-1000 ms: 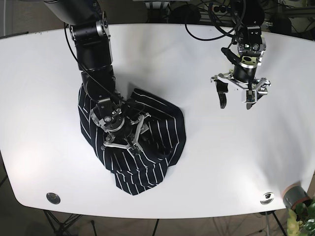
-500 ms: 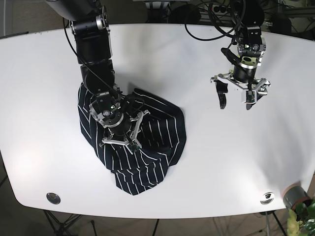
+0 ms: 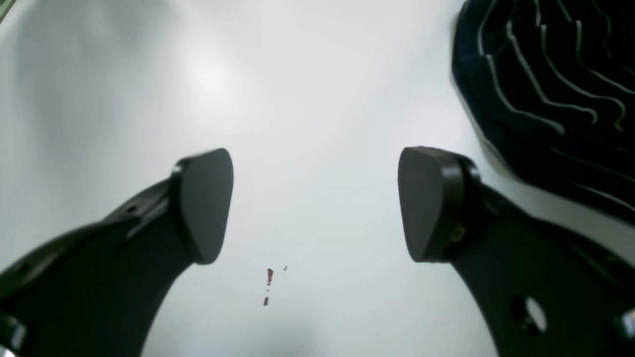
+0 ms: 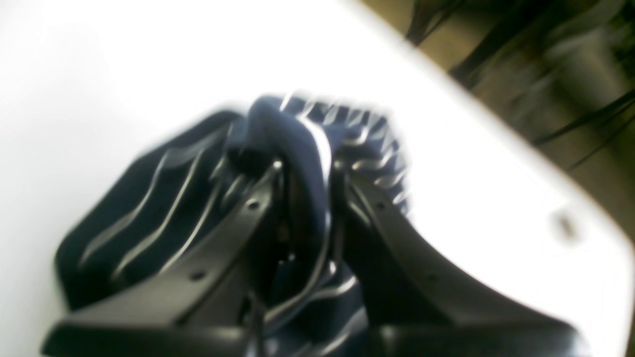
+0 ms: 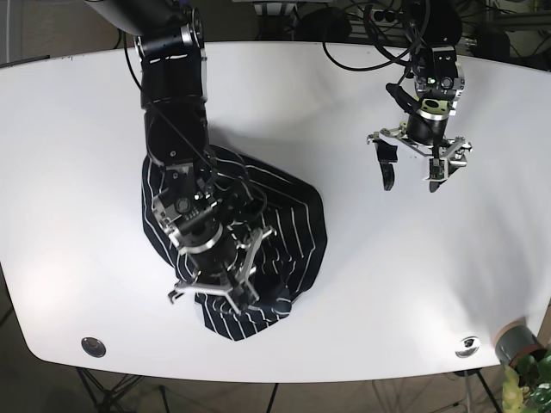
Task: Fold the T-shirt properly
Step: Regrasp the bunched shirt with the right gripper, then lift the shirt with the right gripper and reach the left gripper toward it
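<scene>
The T-shirt (image 5: 293, 215), dark navy with thin white stripes, lies crumpled on the white table (image 5: 77, 172) left of centre. My right gripper (image 5: 215, 288) sits over the shirt's front part. In the blurred right wrist view this gripper (image 4: 305, 168) is shut on a raised fold of the T-shirt (image 4: 149, 208). My left gripper (image 5: 411, 179) hovers over bare table at the back right, well apart from the cloth. In the left wrist view it (image 3: 315, 206) is open and holds nothing, and the T-shirt's edge (image 3: 545, 74) shows at the upper right.
Two round metal inserts (image 5: 93, 347) (image 5: 467, 346) sit near the table's front edge. A potted plant (image 5: 518, 346) stands beyond the front right corner. Small red specks (image 3: 268, 285) mark the table under my left gripper. Cables hang behind the back edge.
My right gripper has moved upward, lifting the pinched fold with it. The left arm has not moved.
</scene>
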You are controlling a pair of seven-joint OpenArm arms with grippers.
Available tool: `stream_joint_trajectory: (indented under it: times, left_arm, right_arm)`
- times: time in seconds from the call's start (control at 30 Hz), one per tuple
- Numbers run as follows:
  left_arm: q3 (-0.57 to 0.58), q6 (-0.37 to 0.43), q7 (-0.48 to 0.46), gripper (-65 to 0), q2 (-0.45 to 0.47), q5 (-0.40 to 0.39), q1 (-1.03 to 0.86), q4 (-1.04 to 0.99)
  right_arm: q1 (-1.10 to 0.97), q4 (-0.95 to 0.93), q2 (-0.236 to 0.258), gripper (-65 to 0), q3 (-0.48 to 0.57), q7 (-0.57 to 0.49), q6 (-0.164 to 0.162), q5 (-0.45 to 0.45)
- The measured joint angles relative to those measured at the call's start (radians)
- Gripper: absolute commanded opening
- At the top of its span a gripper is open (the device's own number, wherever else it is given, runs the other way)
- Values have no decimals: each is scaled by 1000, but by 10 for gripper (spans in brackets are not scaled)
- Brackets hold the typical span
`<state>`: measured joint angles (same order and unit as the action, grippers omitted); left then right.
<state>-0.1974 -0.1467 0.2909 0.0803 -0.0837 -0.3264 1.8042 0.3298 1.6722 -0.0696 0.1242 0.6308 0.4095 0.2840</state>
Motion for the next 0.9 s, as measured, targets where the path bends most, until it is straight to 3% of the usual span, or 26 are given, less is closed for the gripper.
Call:
stream_joint_trajectory:
  times: [0.3, 0.47, 0.57, 0.73, 0.9]
  left_arm:
    - [-3, 1, 0, -160, 0, 0, -4, 3]
    - [-5, 0, 0, -160, 0, 0, -4, 4]
    - [-18, -2, 0, -160, 0, 0, 0, 5]
    - [-123, 5, 3, -158, -7, -3, 55, 4]
    - [-107, 0, -3, -157, 9, 0, 77, 16]
  right_arm:
    - [298, 64, 52, -626, -2, 132, 9, -5]
    - [471, 68, 77, -626, -5, 215, 88, 0]
    - [574, 69, 80, -626, -2, 272, 113, -2]
    - [718, 70, 80, -626, -2, 333, 129, -2]
    - [826, 70, 80, -626, 1, 393, 136, 0]
